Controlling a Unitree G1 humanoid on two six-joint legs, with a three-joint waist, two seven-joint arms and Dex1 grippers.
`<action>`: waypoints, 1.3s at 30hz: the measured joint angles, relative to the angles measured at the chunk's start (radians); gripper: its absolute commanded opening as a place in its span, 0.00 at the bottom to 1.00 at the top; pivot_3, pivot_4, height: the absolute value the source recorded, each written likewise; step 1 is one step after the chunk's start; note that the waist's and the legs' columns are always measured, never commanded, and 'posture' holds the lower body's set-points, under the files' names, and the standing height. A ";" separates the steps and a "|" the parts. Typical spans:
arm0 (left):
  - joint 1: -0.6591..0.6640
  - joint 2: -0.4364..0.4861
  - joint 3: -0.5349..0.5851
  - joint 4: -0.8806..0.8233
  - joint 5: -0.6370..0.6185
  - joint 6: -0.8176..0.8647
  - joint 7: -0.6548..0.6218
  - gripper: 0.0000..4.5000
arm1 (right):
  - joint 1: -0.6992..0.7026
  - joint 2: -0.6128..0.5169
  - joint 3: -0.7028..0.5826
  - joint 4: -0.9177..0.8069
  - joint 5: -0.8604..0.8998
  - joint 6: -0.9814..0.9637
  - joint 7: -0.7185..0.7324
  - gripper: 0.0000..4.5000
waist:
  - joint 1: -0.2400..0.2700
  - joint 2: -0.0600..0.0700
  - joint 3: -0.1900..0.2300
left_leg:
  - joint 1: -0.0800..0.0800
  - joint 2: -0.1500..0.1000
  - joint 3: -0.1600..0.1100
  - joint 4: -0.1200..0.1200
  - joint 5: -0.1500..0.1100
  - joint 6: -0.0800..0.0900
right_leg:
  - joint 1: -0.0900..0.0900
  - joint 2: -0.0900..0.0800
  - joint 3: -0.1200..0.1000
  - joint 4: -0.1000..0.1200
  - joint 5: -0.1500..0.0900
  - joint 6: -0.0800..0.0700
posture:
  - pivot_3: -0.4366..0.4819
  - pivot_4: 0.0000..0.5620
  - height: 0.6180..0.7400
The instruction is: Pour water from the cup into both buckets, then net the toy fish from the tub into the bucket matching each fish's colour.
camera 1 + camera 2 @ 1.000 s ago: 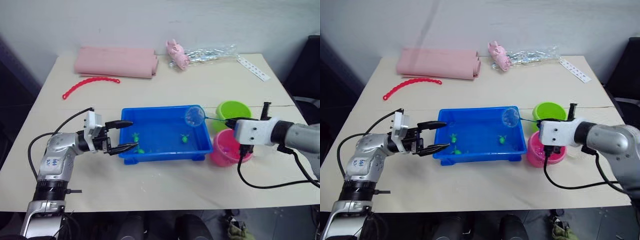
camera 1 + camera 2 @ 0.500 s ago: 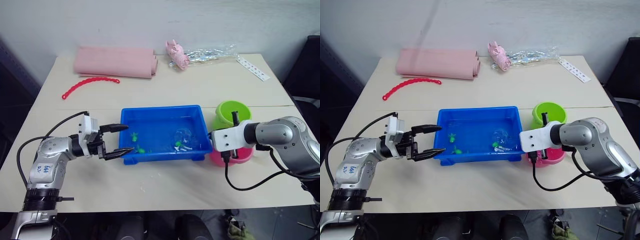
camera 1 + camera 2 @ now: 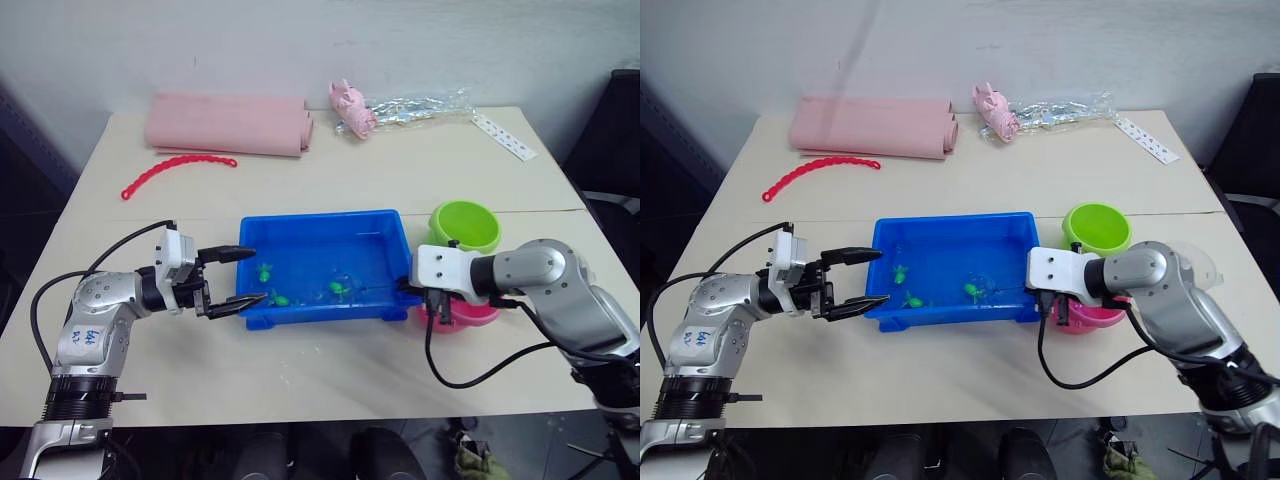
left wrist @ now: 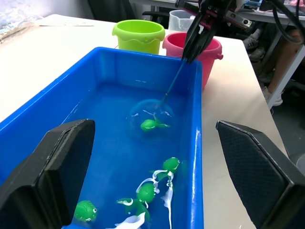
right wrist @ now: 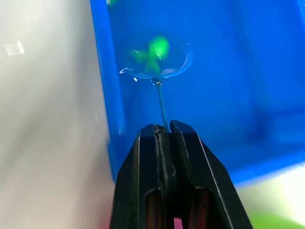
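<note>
My right gripper pinches the thin dark handle of the small blue-rimmed hoop net, pressed together on it. Handle's long axis runs straight ahead into the shallow blue plastic tub; hoop sits underwater w/ a green toy fish. Left gripper, spread, by tub's near-left end.

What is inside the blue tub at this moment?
In the tub: water, four green fish, and the net around one. The tub's nearest corners are in view.
</note>
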 measured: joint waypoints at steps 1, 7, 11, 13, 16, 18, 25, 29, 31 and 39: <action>-0.001 0.000 0.000 0.001 0.000 0.000 0.000 0.99 | 0.001 0.010 -0.001 0.000 0.006 0.009 -0.002 0.00 | 0.000 0.000 0.000 | 0.000 0.000 0.000 0.000 0.000 0.000 | 0.000 0.000 0.000 0.000 0.000 0.000 | 0.48 0.27 1.00; -0.005 0.008 0.008 0.040 0.001 -0.024 -0.007 0.99 | 0.035 0.160 -0.054 0.002 0.148 0.153 -0.074 0.00 | 0.000 0.000 0.000 | 0.000 0.000 0.000 0.000 0.000 0.000 | 0.000 0.000 0.000 0.001 0.000 0.000 | 0.48 0.27 1.00; 0.005 0.028 0.020 0.072 0.001 -0.040 -0.022 0.99 | 0.040 0.188 -0.183 -0.058 0.265 0.280 -0.127 0.00 | 0.001 0.000 0.000 | 0.000 0.000 0.000 -0.001 0.000 0.000 | 0.000 0.000 0.000 0.001 0.000 0.000 | 0.48 0.27 1.00; 0.007 0.029 0.020 0.073 -0.001 -0.040 -0.024 0.99 | 0.052 0.182 -0.227 -0.098 0.301 0.316 -0.141 0.00 | 0.001 0.000 0.000 | 0.000 0.000 0.000 -0.001 0.000 0.000 | 0.000 0.000 0.000 0.001 0.000 0.000 | 0.48 0.27 1.00; 0.016 0.035 0.031 0.073 -0.003 -0.039 -0.030 0.99 | 0.138 0.167 -0.297 -0.142 0.344 0.341 -0.164 0.00 | 0.003 0.000 0.000 | -0.001 0.000 0.000 -0.002 -0.001 0.000 | 0.000 0.000 -0.001 0.000 0.000 0.000 | 0.48 0.27 1.00; 0.016 0.035 0.037 0.069 -0.010 -0.036 -0.030 0.99 | 0.193 0.164 -0.342 -0.171 0.380 0.361 -0.177 0.00 | 0.003 0.000 0.000 | -0.001 0.000 0.000 -0.002 -0.001 0.000 | 0.000 0.000 -0.001 0.000 0.000 0.000 | 0.48 0.27 1.00; -0.006 0.016 0.037 0.048 -0.022 -0.013 -0.018 0.99 | 0.354 0.160 -0.484 -0.250 0.443 0.352 -0.236 0.00 | 0.003 0.000 0.000 | 0.000 0.000 0.000 -0.002 -0.001 0.000 | 0.000 0.000 0.000 0.000 0.000 0.000 | 0.48 0.27 1.00; -0.051 -0.040 0.025 0.039 -0.035 0.006 0.000 0.99 | 0.443 0.202 -0.580 -0.296 0.499 0.345 -0.291 0.00 | 0.004 0.000 0.000 | 0.000 0.000 0.000 -0.002 -0.001 0.000 | 0.000 0.000 0.000 0.000 0.000 0.000 | 0.48 0.27 1.00; -0.064 -0.049 0.011 0.039 -0.038 0.015 0.002 0.99 | 0.460 0.203 -0.611 -0.321 0.515 0.334 -0.298 0.00 | 0.004 0.000 0.000 | 0.000 0.000 0.000 -0.002 -0.001 0.000 | 0.000 0.000 0.000 0.000 0.000 0.000 | 0.48 0.27 1.00; -0.149 -0.118 -0.022 0.066 -0.038 0.047 0.021 0.99 | 0.591 0.192 -0.813 -0.336 0.523 0.193 -0.311 0.00 | 0.006 0.000 0.000 | 0.000 -0.001 0.001 -0.002 -0.001 0.000 | 0.001 0.001 0.000 0.000 0.000 0.000 | 0.48 0.27 1.00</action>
